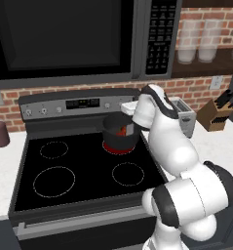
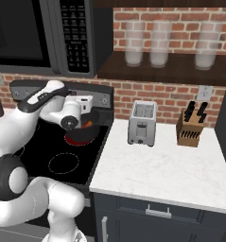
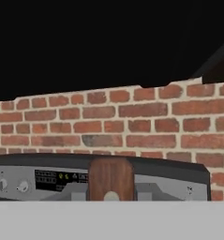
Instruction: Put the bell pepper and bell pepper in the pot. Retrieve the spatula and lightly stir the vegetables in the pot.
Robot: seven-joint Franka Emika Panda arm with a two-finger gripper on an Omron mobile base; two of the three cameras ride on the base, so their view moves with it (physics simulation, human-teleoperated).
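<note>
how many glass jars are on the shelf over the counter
3. In the right base view they stand in a row on the dark shelf: left jar, middle jar, right jar. More could sit beyond the picture's right edge.

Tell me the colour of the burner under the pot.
Red, under the pot; clearest in the left base view.

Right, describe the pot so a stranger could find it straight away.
Start at the black stove under the microwave. On its back right burner, beside the white arm, stands the pot: small, round, dark grey. A glowing red burner under it and red inside set it apart from the silver toaster.
</note>
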